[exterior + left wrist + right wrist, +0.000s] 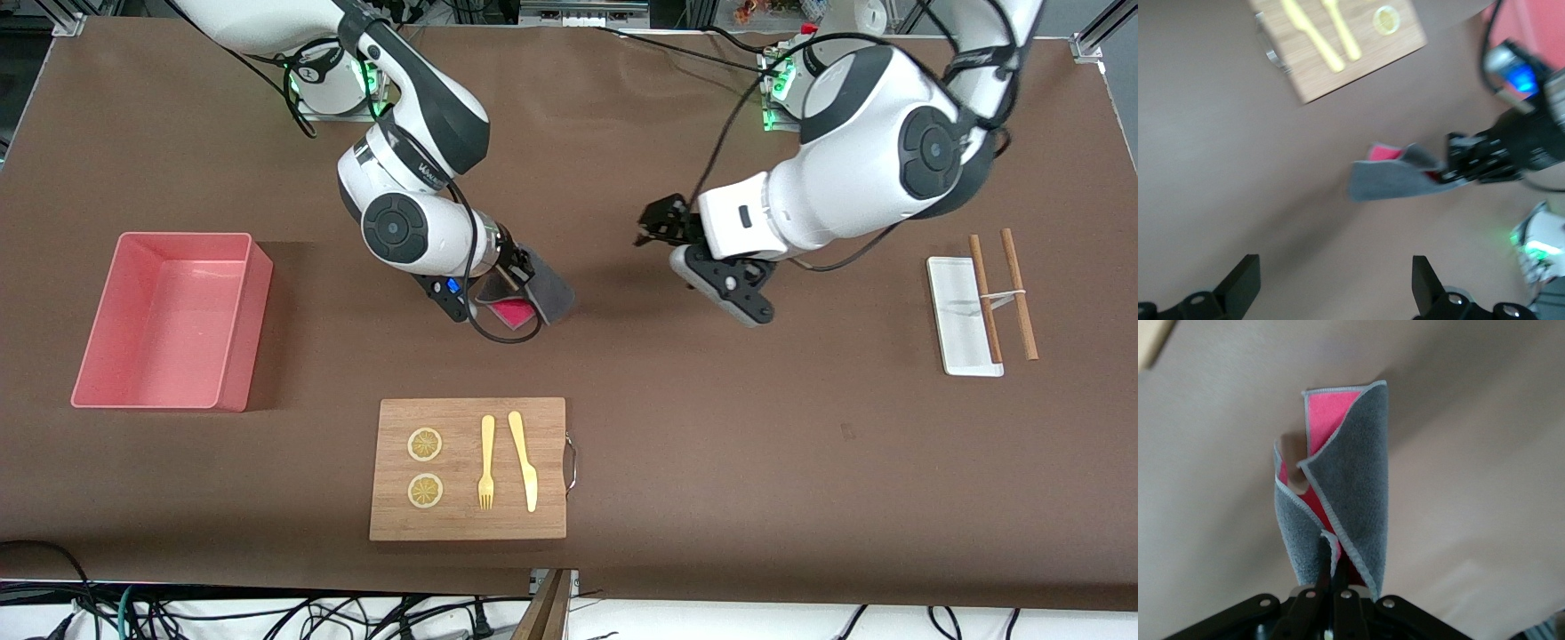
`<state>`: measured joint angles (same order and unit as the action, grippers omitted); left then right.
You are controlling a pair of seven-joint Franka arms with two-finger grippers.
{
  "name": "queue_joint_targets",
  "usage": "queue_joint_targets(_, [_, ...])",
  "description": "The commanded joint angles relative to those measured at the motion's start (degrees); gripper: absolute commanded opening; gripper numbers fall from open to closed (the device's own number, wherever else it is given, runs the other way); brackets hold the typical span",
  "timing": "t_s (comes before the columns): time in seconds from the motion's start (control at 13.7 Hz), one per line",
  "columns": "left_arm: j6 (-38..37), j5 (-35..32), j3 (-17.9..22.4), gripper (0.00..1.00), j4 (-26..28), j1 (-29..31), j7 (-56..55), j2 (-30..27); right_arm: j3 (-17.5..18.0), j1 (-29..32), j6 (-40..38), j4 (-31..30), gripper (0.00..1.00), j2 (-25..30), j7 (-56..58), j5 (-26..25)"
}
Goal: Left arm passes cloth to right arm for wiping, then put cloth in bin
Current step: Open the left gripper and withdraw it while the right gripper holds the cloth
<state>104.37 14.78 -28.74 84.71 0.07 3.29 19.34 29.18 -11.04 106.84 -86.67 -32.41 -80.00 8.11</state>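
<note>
Cloth (pixel 538 298) pinched in right gripper (pixel 520 267) above bare table between bin (pixel 169 324) and spread-fingered, empty left gripper (pixel 662 227).

I see a brown mat (pixel 676 427) covering the bench, aluminium framing (pixel 1095 36) at its corners, and tangled black cables (pixel 267 613) along the edge nearest the camera.
</note>
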Motion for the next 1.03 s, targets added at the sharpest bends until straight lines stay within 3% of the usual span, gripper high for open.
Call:
queue_joint_targets(0.0, [-7.2, -9.6, -0.1, 1.00, 0.5, 1.9, 0.3, -4.0, -1.0, 2.2, -1.2, -2.6, 0.00, 0.3, 6.7, -0.1])
queue_joint_targets(0.15, [-11.7, -16.5, -0.1, 1.00, 0.5, 3.3, 0.4, -5.5, -6.2, 2.5, -1.3, -4.8, 0.00, 0.3, 15.2, -0.4])
queue_joint_targets(0.29, [-14.4, -19.3, 0.0, 1.00, 0.0, 7.1, 0.9, -6.0, -11.0, 2.7, -1.4, -5.7, 0.00, 0.2, 22.5, -0.4])
queue_joint_targets(0.44, [-14.6, -20.0, -0.3, 1.00, -2.7, 11.5, 0.8, -5.8, -15.4, 2.7, -2.5, -5.7, 0.00, 0.2, 30.2, -0.5])
queue_joint_targets(0.66, [-14.7, -21.2, 0.0, 1.00, -3.3, 12.1, 0.4, -5.7, -21.9, 3.0, -5.1, -5.3, 0.00, 0.6, 41.9, -0.5])
queue_joint_targets(0.95, [-22.4, -21.3, 0.3, 1.00, -2.5, 13.5, -7.7, -7.9, -29.2, 3.8, -8.3, -5.0, 0.00, 2.2, 55.6, -2.8])
